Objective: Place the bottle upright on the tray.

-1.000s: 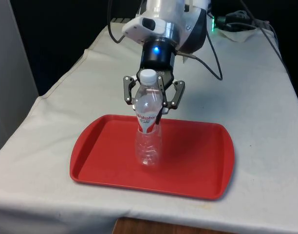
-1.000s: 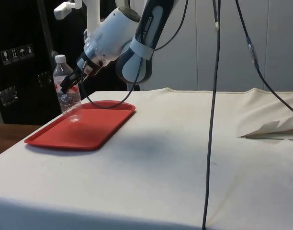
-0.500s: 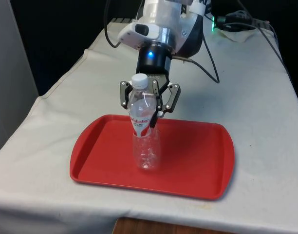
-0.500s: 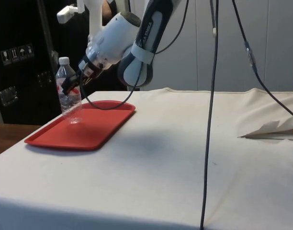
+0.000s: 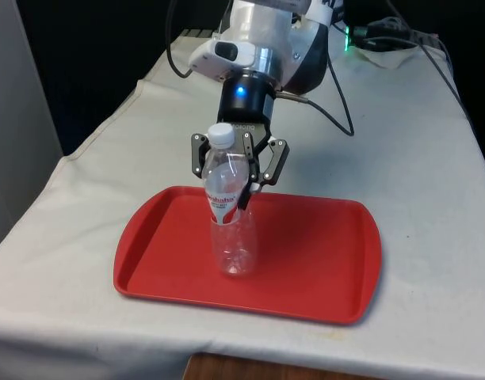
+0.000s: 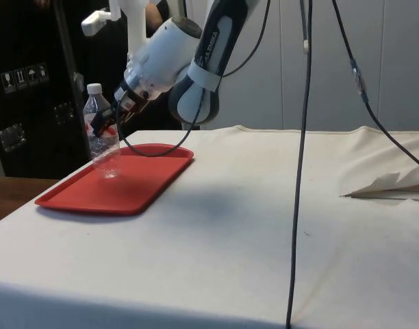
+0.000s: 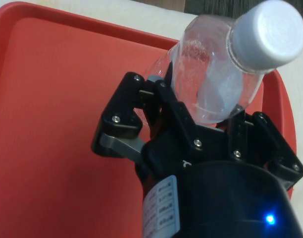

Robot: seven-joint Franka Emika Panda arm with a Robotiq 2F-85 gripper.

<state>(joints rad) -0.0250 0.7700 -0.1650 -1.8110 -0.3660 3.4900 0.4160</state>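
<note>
White-clothed table (image 5: 433, 198) | red tray (image 5: 322, 269) | clear bottle (image 5: 229, 214) stood upright on tray, clasped by gripper (image 5: 241, 176)

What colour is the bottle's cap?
White; the bottle's cap shows best in the wrist view.

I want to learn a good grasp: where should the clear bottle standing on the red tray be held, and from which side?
Grip the bottle on its straight labelled body, below the white cap, coming from the robot's side, as the claw does now. The bottle stands upright on the tray, so a sideways pinch across the round body probably keeps it vertical.
</note>
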